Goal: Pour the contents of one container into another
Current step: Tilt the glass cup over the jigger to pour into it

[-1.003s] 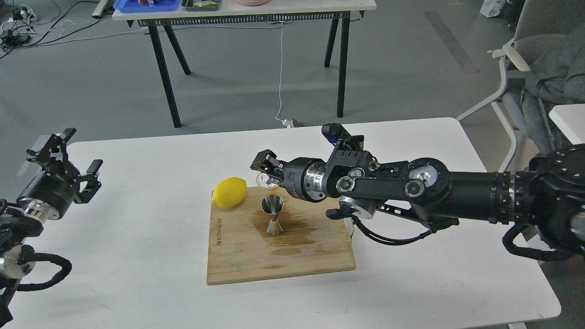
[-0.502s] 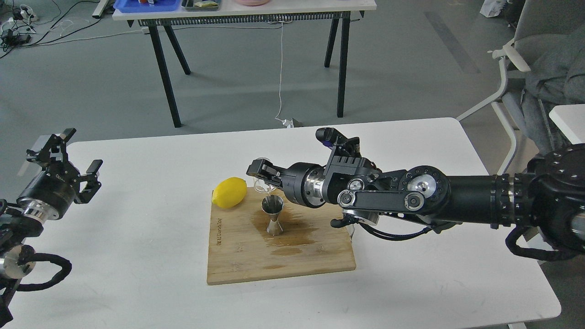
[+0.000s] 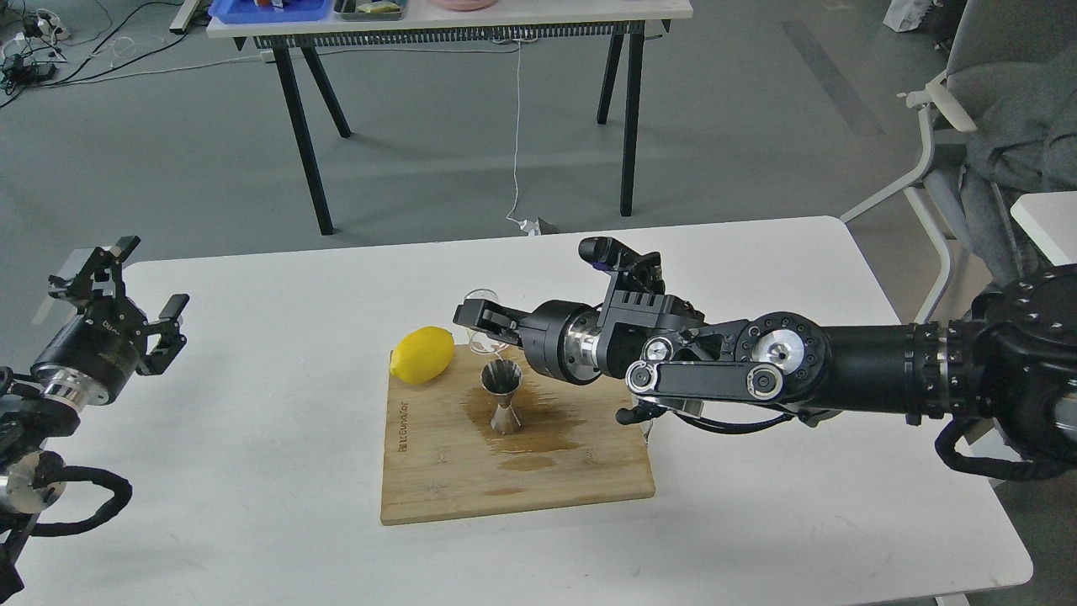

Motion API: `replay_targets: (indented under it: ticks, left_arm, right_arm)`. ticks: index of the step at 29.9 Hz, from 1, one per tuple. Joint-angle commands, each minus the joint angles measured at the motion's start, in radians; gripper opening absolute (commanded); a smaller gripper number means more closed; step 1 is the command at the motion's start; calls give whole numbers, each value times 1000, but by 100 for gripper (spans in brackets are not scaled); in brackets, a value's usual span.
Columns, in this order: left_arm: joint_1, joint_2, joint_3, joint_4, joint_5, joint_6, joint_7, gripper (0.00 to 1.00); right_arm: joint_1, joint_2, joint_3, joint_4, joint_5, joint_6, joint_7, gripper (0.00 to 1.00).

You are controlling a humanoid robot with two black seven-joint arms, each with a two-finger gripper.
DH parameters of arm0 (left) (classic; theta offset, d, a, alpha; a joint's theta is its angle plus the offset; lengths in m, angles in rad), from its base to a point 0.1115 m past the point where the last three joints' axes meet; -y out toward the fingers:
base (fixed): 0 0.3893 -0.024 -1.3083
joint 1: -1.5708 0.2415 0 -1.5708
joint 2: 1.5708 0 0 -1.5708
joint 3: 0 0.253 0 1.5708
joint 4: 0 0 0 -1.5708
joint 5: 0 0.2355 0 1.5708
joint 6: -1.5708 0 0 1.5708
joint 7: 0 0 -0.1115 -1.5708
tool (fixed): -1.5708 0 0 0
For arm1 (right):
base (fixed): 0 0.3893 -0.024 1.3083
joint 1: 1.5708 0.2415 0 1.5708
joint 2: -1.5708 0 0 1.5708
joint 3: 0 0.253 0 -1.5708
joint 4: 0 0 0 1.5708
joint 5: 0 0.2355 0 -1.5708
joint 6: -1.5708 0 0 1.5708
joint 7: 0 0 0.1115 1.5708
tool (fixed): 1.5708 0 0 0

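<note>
Glass cup (image 3: 485, 324) — small, clear and round — is clamped in the right gripper (image 3: 481, 322), held in the air and tipped on its side just above and behind the mouth of the steel jigger (image 3: 502, 394). That jigger, shaped like an hourglass, stands upright on a wooden cutting board (image 3: 513, 442), inside a dark wet stain on the wood. A yellow lemon (image 3: 422, 354) lies on the board's far left corner, near the jigger but not touching it. Everything sits on a white table (image 3: 252, 421). Whether liquid is running out of the cup is too faint to tell. The left gripper (image 3: 126, 311) hovers at the table's left edge, well apart from the board, its fingers spread and holding nothing. The cup is likely light, stiff, smooth and breakable, so it could slip or crack under too hard a squeeze — the side wall near the rim, where the fingers seem to pinch it, looks the sensible hold. The jigger's narrow waist and small foot suggest it would topple easily if bumped, and the wet board may let it slide.
</note>
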Motion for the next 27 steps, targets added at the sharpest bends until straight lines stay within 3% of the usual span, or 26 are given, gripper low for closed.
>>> replay_targets:
  ticks: [1,20,27]
  left_arm:
    - [0,0,0,0,0,0,0,99]
    - [2,2,0,2,0,0,0,99]
    - [2,2,0,2,0,0,0,99]
  right_arm:
    - [0,0,-12,0,-11,-1,8,34]
    - [4,-2,-35,0,-89,-1,104,34]
    - [7,-5,-55,2,-103,-2,120,34]
